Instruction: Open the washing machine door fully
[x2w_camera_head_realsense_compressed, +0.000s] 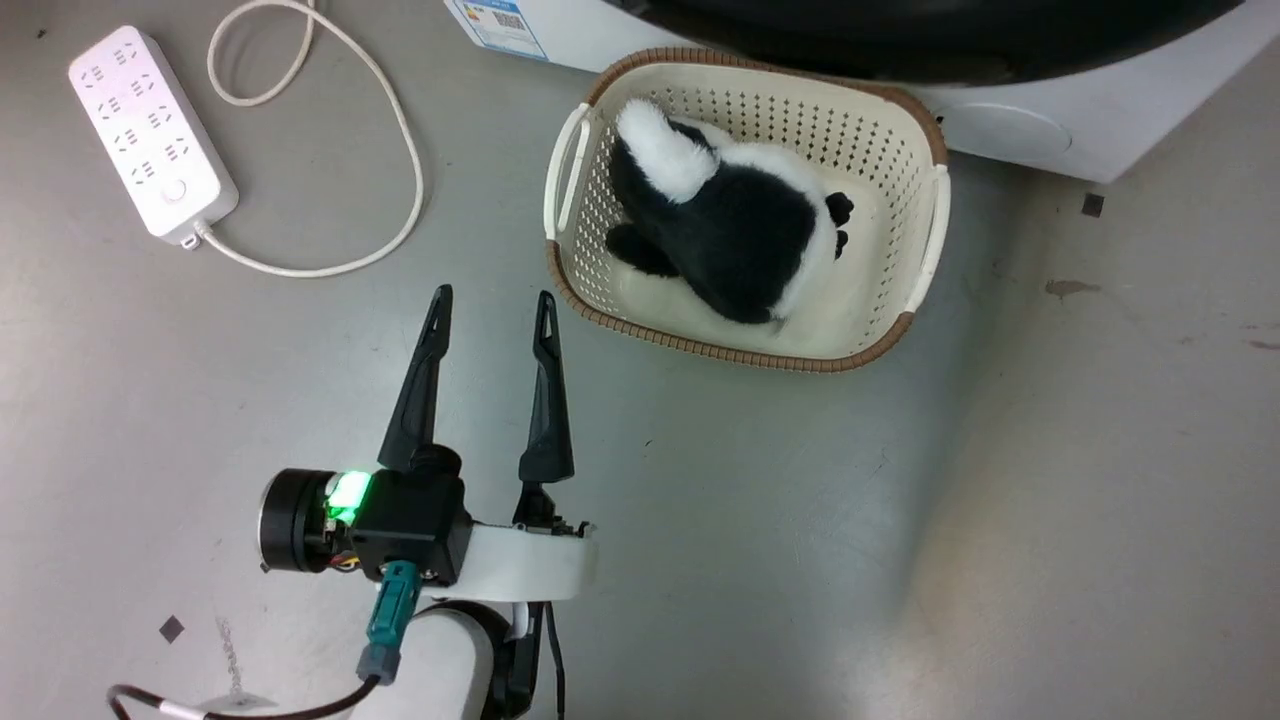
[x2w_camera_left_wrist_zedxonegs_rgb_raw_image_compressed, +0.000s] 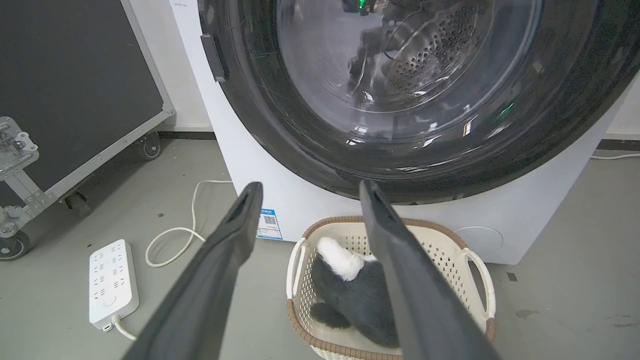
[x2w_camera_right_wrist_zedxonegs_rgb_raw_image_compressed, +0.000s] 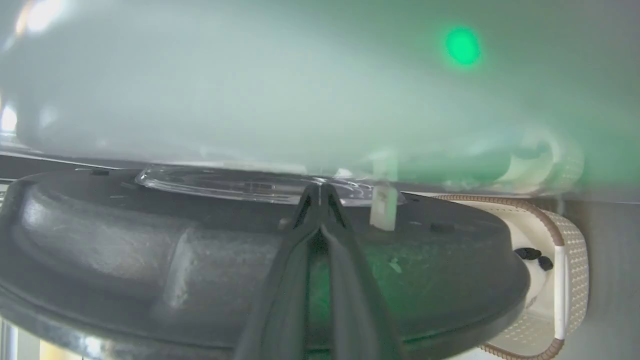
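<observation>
- The washing machine door (x2w_camera_right_wrist_zedxonegs_rgb_raw_image_compressed: 125, 240) appears partly open, swung off the front of the washing machine (x2w_camera_left_wrist_zedxonegs_rgb_raw_image_compressed: 235, 160).
- The right end effector (x2w_camera_right_wrist_zedxonegs_rgb_raw_image_compressed: 320, 192) has its fingers pinched together, tips at the edge of the door's glass bowl.
- The push would go best from the dark rim, sweeping in an arc around the hinge.
- The left end effector (x2w_camera_head_realsense_compressed: 492, 298) hangs spread wide over the floor and should stay clear of the laundry basket (x2w_camera_head_realsense_compressed: 905, 150).

- A laundry basket (x2w_camera_head_realsense_compressed: 700, 347) stands just before the washing machine (x2w_camera_left_wrist_zedxonegs_rgb_raw_image_compressed: 235, 165), beneath the washing machine door (x2w_camera_left_wrist_zedxonegs_rgb_raw_image_compressed: 300, 155).
- Open floor (x2w_camera_head_realsense_compressed: 1000, 550) lies to its right; a power strip (x2w_camera_head_realsense_compressed: 150, 130) occupies the left.
</observation>
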